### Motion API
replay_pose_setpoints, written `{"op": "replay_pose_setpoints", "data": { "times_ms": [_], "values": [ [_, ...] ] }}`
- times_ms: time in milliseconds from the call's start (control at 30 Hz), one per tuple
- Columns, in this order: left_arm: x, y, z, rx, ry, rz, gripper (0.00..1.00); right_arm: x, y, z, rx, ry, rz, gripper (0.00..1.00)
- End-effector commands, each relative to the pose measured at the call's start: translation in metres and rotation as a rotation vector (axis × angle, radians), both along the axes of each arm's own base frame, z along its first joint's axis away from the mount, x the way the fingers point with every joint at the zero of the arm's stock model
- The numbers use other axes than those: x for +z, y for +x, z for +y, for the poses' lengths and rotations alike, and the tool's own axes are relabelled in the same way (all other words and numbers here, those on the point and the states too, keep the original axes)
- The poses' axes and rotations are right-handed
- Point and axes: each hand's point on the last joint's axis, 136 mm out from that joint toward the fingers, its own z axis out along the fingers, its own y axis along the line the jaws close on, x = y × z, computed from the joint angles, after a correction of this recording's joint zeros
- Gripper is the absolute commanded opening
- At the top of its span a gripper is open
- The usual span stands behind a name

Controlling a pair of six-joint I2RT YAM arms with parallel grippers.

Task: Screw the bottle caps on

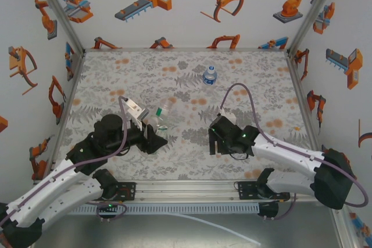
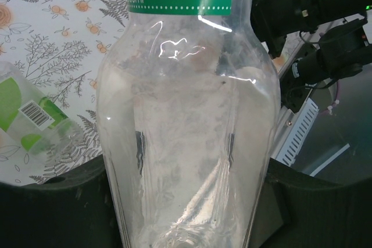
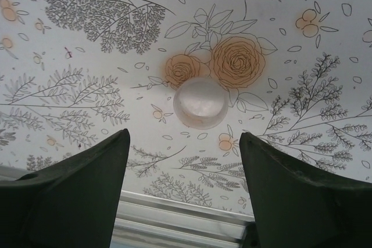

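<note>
- L gripper: clamped on green-band bottle. Dark fingers pressed vs. both sides of its narrow lower body.
- Green-band bottle: clear plastic, looks empty. Base end toward L wrist cam, green label band at far end. Neck cut off by frame edge, so capped or not: can't tell.
- In top view, L gripper left of table centre, w/ the bottle poking out toward far right.
- 2nd bottle: on its side on the table, left of the held 1 in L wrist view. Light-green & white label w/ barcode. Near the held bottle but apart from it.
- R gripper: fingers spread wide, nothing between them, aimed down at the table.
- Cap: white, round, flat on the table just ahead of the gap between the R fingers, touching neither. Overlaps lower edge of 2 orange rose prints.
- In top view, R gripper right of centre, toward near edge, well apart from L gripper.
- Blue-label bottle: upright at far-centre of table, well apart from both grippers. Top too small to tell if capped.
- Table: cloth w/ grey leaf & orange flower print.
- White walls around it, w/ orange robot-arm pics.
</note>
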Motion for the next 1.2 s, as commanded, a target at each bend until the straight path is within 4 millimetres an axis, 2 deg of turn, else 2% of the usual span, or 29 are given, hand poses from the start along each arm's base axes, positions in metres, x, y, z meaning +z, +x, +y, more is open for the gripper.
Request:
{"op": "replay_pose_setpoints", "data": {
  "times_ms": [0, 367, 1167],
  "values": [
    [0.013, 0.001, 0.0, 0.012, -0.05, -0.016, 0.0, -0.001, 0.008, 0.005, -0.035, 0.035, -0.022, 0.67],
    [0.014, 0.003, -0.002, 0.011, -0.06, -0.014, 0.0, -0.009, 0.013, 0.004, -0.038, 0.04, -0.017, 0.59],
    [0.006, 0.003, -0.003, 0.016, -0.046, 0.015, 0.0, -0.023, 0.013, -0.001, -0.038, 0.012, -0.001, 0.56]
  ]
}}
